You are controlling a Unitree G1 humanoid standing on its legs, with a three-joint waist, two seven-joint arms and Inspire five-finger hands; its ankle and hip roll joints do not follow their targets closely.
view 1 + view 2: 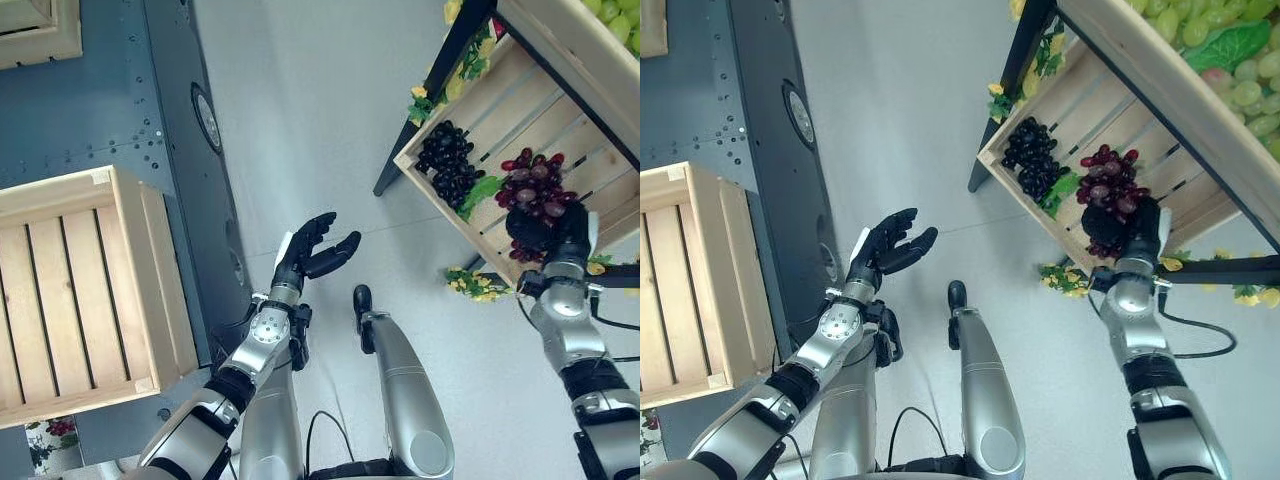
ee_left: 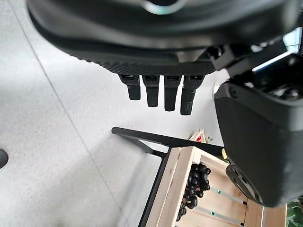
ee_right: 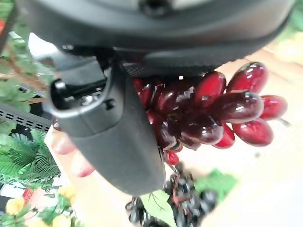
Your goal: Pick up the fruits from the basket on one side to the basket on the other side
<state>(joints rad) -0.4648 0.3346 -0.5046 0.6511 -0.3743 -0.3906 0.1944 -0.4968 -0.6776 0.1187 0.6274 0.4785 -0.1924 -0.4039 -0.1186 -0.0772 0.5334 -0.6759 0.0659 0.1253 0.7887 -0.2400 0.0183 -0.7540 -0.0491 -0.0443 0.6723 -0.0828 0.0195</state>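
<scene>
Red grapes (image 1: 537,192) at two o'clock — right hand (image 1: 570,238) clenched round them — should soon be released in the crate.

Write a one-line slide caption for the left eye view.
Right hand grasps red grapes in the slatted crate; left hand hovers open.

Pale grey smooth floor (image 1: 320,130) carried the setup. At the robot's left an empty light-wood slatted crate (image 1: 70,290) sat against a dark grey-blue metal panel (image 1: 90,100). At the right a black metal-framed stand (image 1: 1015,80) stood on the floor, holding a tilted light-wood slatted crate (image 1: 520,110); in it lay a black grape bunch (image 1: 448,160) and a dark red grape bunch (image 1: 535,185).
</scene>
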